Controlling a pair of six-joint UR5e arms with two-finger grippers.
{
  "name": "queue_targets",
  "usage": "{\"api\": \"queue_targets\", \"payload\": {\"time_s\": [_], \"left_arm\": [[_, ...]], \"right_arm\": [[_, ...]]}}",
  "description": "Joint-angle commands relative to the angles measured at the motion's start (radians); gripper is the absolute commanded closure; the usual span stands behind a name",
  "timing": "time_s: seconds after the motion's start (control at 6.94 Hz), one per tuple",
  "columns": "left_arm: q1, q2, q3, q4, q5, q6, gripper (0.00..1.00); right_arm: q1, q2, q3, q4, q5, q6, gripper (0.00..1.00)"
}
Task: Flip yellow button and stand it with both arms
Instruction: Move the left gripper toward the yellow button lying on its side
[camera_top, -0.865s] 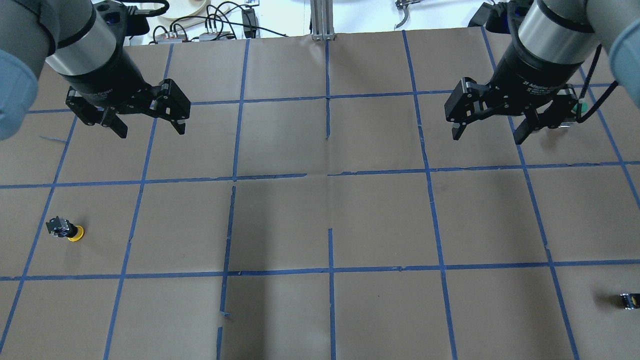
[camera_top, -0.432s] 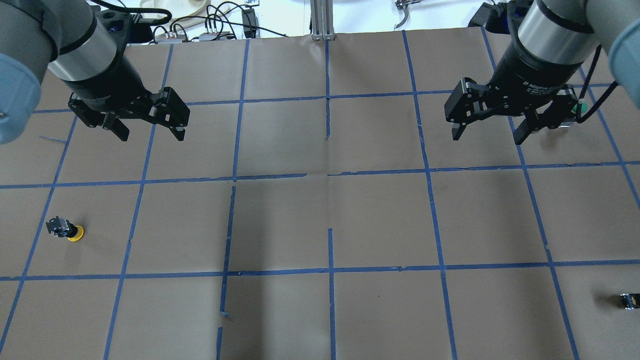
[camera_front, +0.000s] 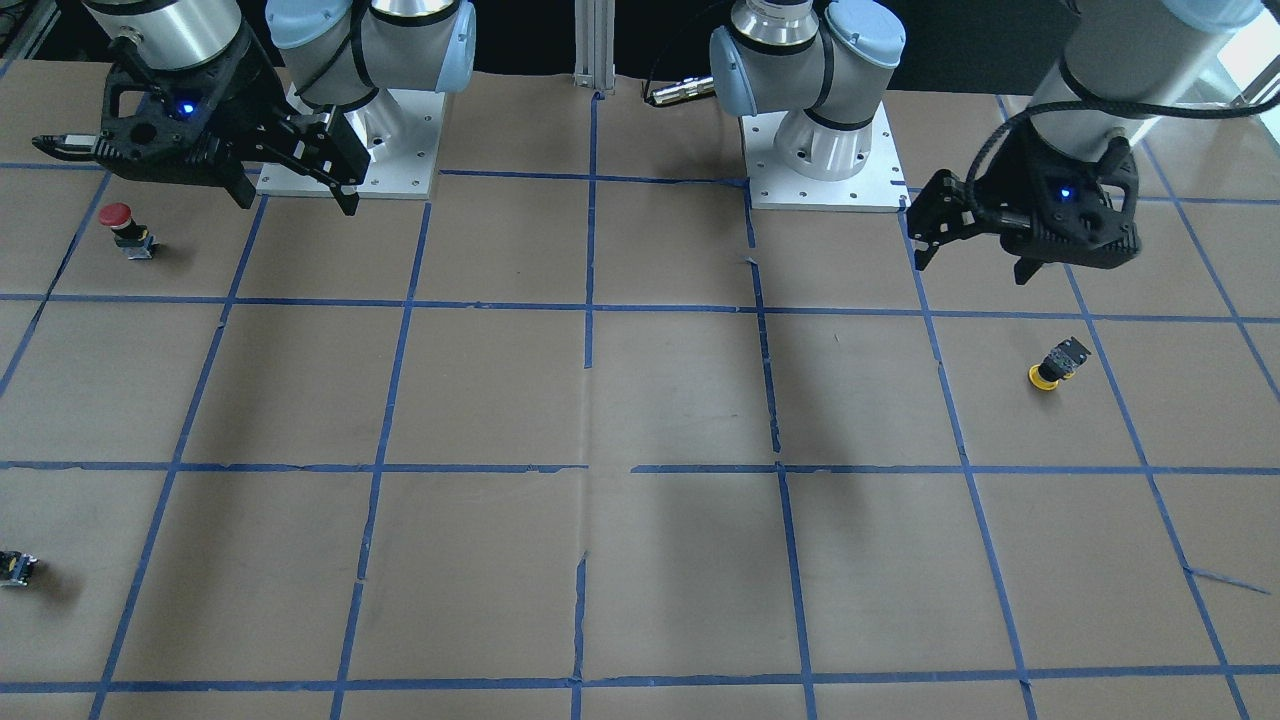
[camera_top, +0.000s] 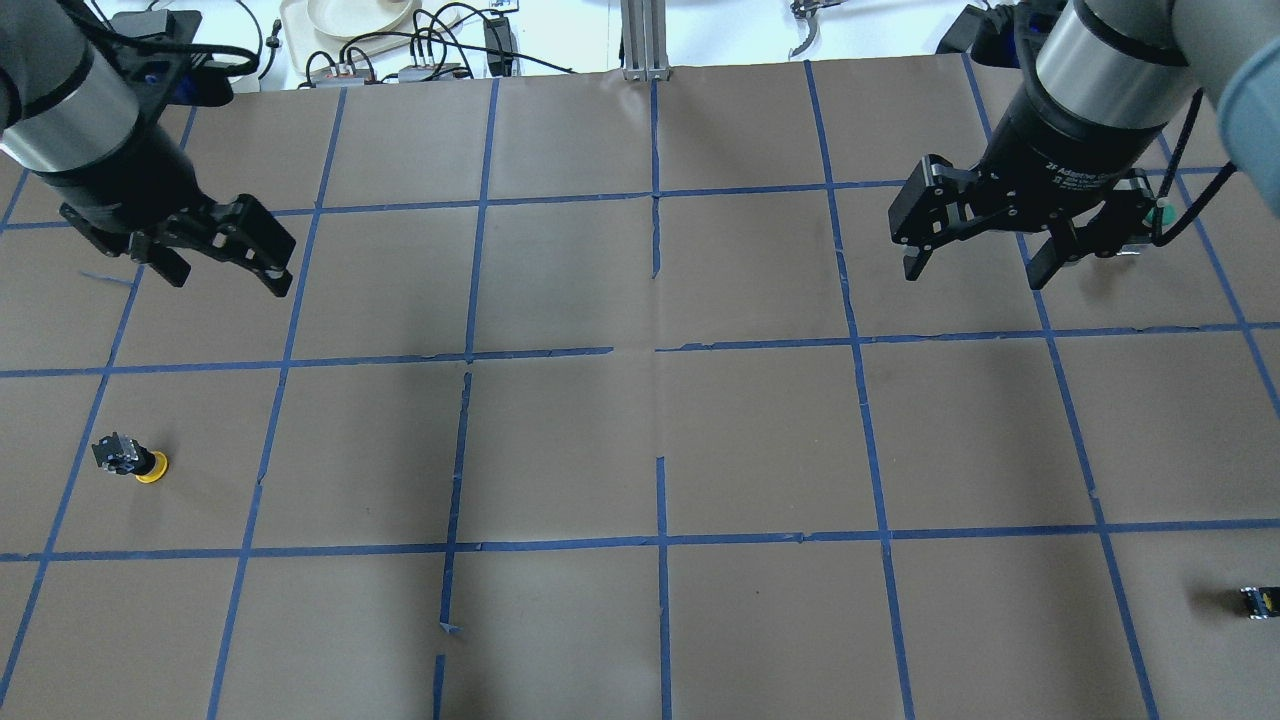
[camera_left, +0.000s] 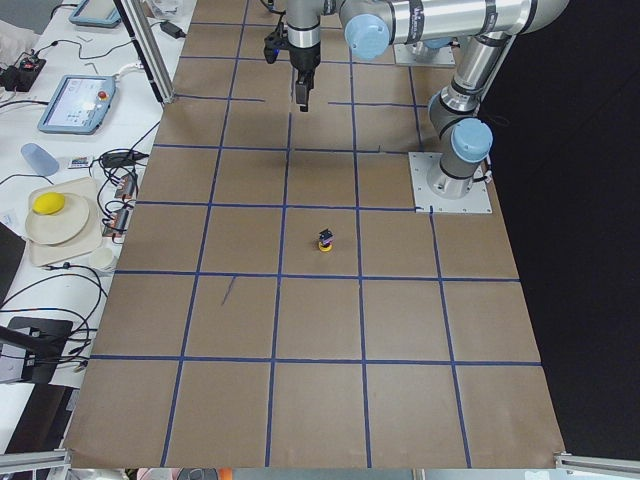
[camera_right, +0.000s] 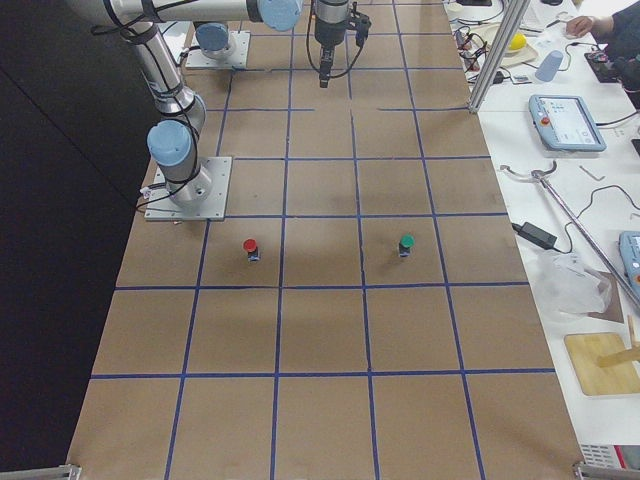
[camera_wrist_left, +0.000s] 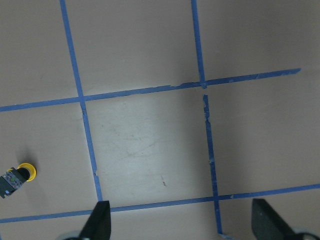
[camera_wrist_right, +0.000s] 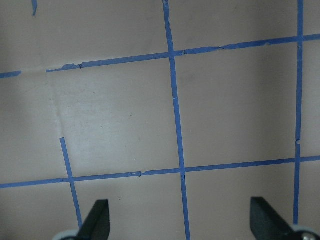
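The yellow button (camera_top: 135, 460) lies on its side on the brown paper at the table's left, with its yellow cap pointing right and its grey base pointing left. It also shows in the front view (camera_front: 1055, 366), the exterior left view (camera_left: 326, 240) and at the left edge of the left wrist view (camera_wrist_left: 17, 176). My left gripper (camera_top: 228, 278) is open and empty. It hangs above the table beyond the button and a little to its right, apart from it. My right gripper (camera_top: 975, 275) is open and empty over the far right of the table.
A red-capped button (camera_front: 118, 225) stands near the right arm's base plate (camera_front: 400, 150). A green-capped button (camera_right: 405, 243) stands beyond my right gripper. The red-capped button's base shows at the near right edge of the top view. Blue tape lines grid the paper.
My left gripper has moved to the left and slightly nearer, closer to the line of the yellow button. The right gripper and the button have not moved.
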Motion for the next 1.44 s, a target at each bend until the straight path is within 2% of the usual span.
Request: {"api": "queue_targets", "payload": {"time_s": [0.0, 0.14, 0.29, 0.58, 0.72, 1.01, 1.3], "left_arm": [[0.174, 0.007, -0.102, 0.043, -0.003, 0.303, 0.01], [0.237, 0.005, -0.145, 0.076, -0.002, 0.468, 0.01], [0.309, -0.004, -0.194, 0.168, 0.001, 0.605, 0.01], [0.47, -0.019, -0.365, 0.432, -0.008, 0.912, 0.01], [0.506, -0.034, -0.418, 0.527, -0.009, 1.057, 0.01], [0.562, -0.123, -0.432, 0.625, -0.038, 1.134, 0.01], [0.564, -0.183, -0.438, 0.685, -0.049, 1.163, 0.01]], "right_arm": [[0.0, 0.0, -0.001, 0.0, 0.0, 0.001, 0.0], [0.0, 0.0, 0.001, 0.0, 0.0, 0.001, 0.0], [0.0, 0.0, -0.001, 0.0, 0.0, -0.001, 0.0], [0.0, 0.0, -0.001, 0.0, 0.0, -0.001, 0.0], [0.0, 0.0, 0.001, 0.0, 0.0, 0.001, 0.0], [0.0, 0.0, 0.001, 0.002, 0.0, -0.001, 0.0], [0.0, 0.0, 0.001, 0.002, 0.0, 0.001, 0.0]]}}
